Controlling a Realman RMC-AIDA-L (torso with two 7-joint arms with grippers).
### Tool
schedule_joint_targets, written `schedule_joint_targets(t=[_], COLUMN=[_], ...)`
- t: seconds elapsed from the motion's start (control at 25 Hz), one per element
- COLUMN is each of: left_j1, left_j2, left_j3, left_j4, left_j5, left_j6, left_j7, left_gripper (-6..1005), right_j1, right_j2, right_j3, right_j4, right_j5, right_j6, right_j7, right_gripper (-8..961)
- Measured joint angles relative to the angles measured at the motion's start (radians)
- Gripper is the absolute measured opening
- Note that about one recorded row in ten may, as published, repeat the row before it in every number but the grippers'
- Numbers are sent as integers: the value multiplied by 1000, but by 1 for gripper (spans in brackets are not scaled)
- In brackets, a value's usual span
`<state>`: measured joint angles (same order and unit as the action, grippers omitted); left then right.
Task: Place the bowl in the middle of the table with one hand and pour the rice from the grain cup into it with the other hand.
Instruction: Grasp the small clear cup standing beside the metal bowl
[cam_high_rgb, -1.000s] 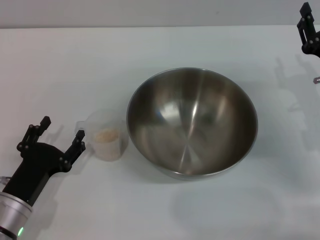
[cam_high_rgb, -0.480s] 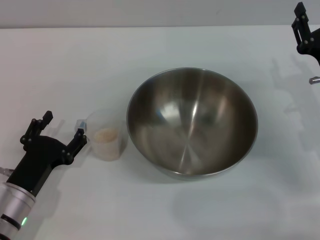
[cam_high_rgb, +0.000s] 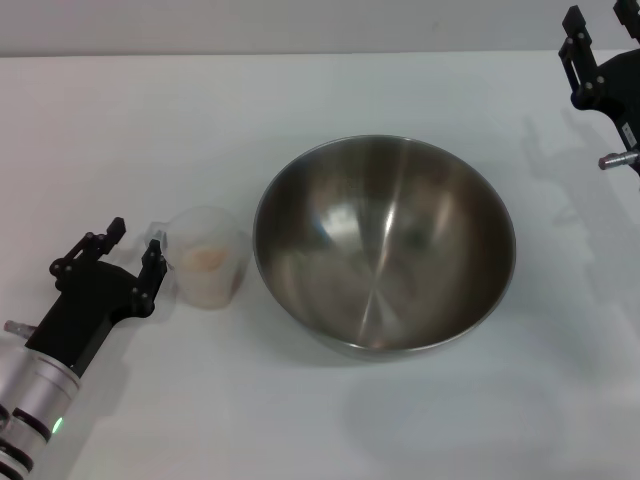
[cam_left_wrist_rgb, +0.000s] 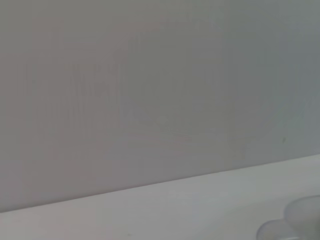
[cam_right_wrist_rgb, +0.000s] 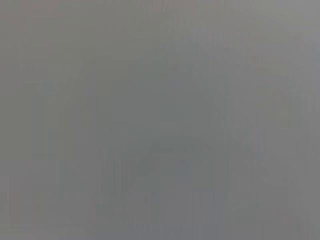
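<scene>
The steel bowl (cam_high_rgb: 385, 245) stands empty at the middle of the white table (cam_high_rgb: 150, 120). The clear grain cup (cam_high_rgb: 209, 262) stands just left of the bowl, with a small heap of rice (cam_high_rgb: 205, 258) in its bottom. My left gripper (cam_high_rgb: 137, 237) is open at table level just left of the cup, with one fingertip (cam_high_rgb: 155, 247) right at the cup's side handle. Part of the cup's rim shows in the left wrist view (cam_left_wrist_rgb: 300, 222). My right gripper (cam_high_rgb: 598, 18) is open and empty, raised at the far right edge, away from the bowl.
The table's far edge meets a grey wall (cam_high_rgb: 300, 25). The right wrist view shows only plain grey. Bare tabletop lies in front of the bowl and behind it.
My left gripper has moved forward and right, up to the cup's handle. The cup has shifted slightly away from me. My right gripper has moved a little to the left.
</scene>
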<state>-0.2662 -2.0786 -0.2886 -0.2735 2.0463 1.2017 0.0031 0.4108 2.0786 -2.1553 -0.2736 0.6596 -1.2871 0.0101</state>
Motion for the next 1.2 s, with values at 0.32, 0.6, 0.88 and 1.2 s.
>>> schedule_joint_targets(t=[0.32,0.6,0.88,1.2], left_j1=[-17,-25,-20,-23], left_j2=[0,0,0,0], left_j3=[-1,-1,-3,-14], left_j4=[-1,-2,-12,-23], left_j5=[0,0,0,0], left_j6=[-13,-27,-23,-22], left_j7=[-2,-9,-6,-4], left_gripper=[412,160,41,31], right_j1=[9,17,26,20], right_j2=[0,0,-2,-1], right_j3=[0,0,-1,-1], right_j4=[-4,-5,-6,-2], right_j5=[0,0,0,0], right_j6=[3,14,14,13], right_j7=[1,10,42,58], right_gripper=[507,507,507,507])
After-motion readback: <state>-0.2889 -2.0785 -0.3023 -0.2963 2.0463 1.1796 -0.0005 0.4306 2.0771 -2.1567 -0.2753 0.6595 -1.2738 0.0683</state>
